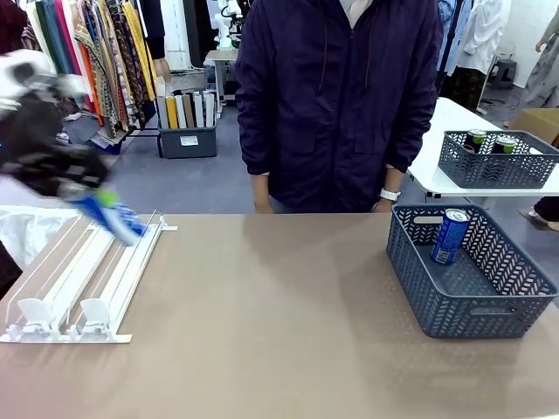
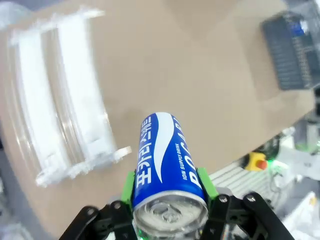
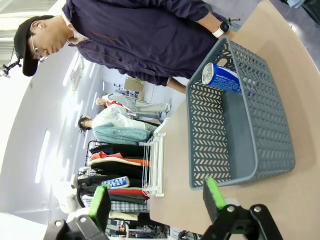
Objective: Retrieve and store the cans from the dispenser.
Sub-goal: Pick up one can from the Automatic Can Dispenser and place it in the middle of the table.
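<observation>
My left gripper (image 1: 98, 199) hangs blurred above the far end of the white dispenser (image 1: 79, 279), shut on a blue can (image 1: 118, 218) with white lettering. In the left wrist view that can (image 2: 167, 160) sits between the green pads (image 2: 129, 186) of the gripper (image 2: 169, 187), silver top toward the camera, with the dispenser (image 2: 65, 115) below and to the left. A second blue can (image 1: 451, 236) leans inside the dark grey basket (image 1: 419, 288) at the table's right. My right gripper (image 3: 159, 199) stands open near that basket (image 3: 210, 150), with the can (image 3: 222, 77) at its far end.
A person in a dark jacket (image 1: 341, 96) stands at the far edge of the table, hands low at the edge. Behind on the right, a white side table holds another grey basket (image 1: 489, 166) with dark cans. The brown tabletop (image 1: 271, 314) lies between dispenser and basket.
</observation>
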Motion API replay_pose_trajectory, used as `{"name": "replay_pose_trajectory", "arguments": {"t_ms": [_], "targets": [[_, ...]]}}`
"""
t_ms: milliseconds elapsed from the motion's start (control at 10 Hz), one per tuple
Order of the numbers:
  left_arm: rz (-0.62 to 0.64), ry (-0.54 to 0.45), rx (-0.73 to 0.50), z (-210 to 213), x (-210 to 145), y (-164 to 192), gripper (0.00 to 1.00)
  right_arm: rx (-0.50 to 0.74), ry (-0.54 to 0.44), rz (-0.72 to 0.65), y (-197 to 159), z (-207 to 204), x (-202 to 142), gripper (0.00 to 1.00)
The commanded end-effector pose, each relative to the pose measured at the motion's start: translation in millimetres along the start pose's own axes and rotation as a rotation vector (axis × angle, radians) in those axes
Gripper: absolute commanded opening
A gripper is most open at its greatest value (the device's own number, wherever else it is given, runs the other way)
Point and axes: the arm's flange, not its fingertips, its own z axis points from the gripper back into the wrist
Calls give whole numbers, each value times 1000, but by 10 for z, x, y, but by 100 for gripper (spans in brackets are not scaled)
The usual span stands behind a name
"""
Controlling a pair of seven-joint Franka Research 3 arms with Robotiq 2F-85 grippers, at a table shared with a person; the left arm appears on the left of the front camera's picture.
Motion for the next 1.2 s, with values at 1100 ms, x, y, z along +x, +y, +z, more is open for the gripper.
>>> {"name": "replay_pose_trajectory", "arguments": {"t_ms": [1100], "targets": [[157,244,195,-2703,1308,-1902,0,23,-21,24,22,-11,32,100]]}}
